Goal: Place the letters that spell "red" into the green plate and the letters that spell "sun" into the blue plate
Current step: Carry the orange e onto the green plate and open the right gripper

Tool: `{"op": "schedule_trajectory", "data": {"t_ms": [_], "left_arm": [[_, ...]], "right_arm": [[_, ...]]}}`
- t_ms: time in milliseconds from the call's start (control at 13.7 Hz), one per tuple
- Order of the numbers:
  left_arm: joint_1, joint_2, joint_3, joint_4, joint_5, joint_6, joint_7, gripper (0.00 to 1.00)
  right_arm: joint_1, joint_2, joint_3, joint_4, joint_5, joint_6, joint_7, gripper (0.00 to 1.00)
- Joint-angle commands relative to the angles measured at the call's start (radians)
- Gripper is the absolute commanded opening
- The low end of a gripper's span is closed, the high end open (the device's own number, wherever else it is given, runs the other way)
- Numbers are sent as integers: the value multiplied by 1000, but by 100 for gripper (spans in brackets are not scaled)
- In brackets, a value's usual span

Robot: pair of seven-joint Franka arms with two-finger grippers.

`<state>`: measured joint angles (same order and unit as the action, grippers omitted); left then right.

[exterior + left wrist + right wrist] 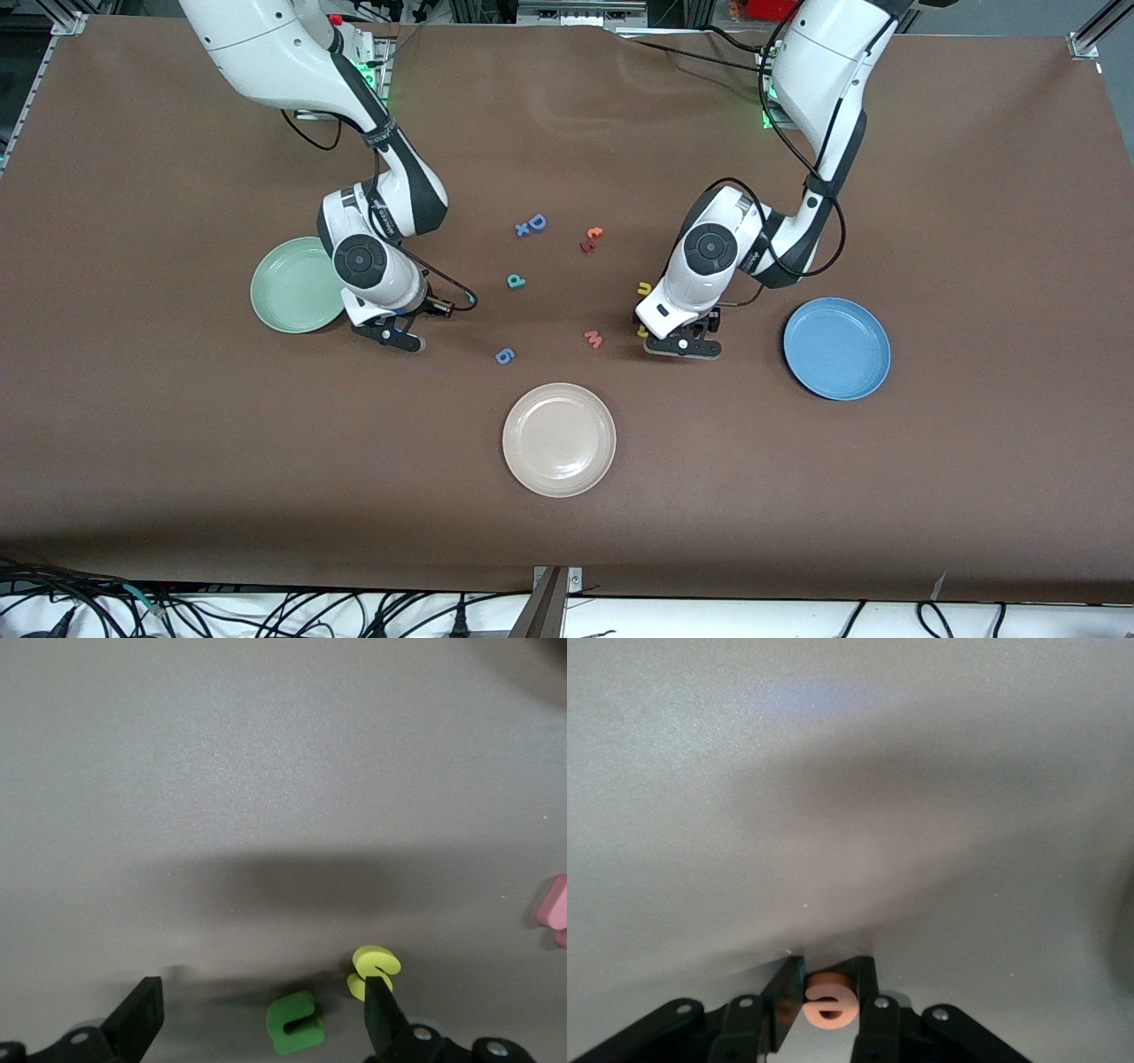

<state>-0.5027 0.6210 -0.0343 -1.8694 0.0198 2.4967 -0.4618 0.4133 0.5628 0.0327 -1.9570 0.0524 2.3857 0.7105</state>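
My right gripper (828, 979) is shut on the orange "e" (830, 1003). In the front view it (399, 339) is low at the table, beside the green plate (297, 285). My left gripper (264, 992) is open and low over the table. The green "n" (295, 1023) lies between its fingers, and the yellow "s" (375, 967) touches one fingertip (379, 1001). In the front view this gripper (682, 347) is between the pink "w" (594, 338) and the blue plate (836, 347). The yellow "u" (645, 288) and the teal "d" (516, 282) lie on the table.
A beige plate (559, 439) sits nearest the front camera. A blue "D" (537, 221), a red and orange letter pair (591, 239) and a small blue letter (504, 355) lie mid-table.
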Motion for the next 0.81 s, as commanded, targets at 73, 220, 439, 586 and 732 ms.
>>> {"op": "schedule_trajectory", "data": {"t_ms": [73, 220, 439, 586, 732], "left_arm": [[-10, -69, 2, -71, 29, 8, -17, 100], [-10, -84, 2, -96, 29, 10, -17, 100], [-13, -83, -3, -100, 29, 11, -17, 100], [-19, -75, -4, -102, 29, 17, -18, 100], [-19, -69, -4, -129, 28, 75, -20, 100]], "right_arm": [[7, 0, -2, -30, -13, 13, 21, 12], [7, -9, -2, -28, -13, 10, 21, 10], [1, -108, -39, -13, -16, -184, -31, 10], [-2, -174, -115, -7, -11, -310, -184, 10], [-2, -213, -189, -7, -9, -390, -305, 10]]}}
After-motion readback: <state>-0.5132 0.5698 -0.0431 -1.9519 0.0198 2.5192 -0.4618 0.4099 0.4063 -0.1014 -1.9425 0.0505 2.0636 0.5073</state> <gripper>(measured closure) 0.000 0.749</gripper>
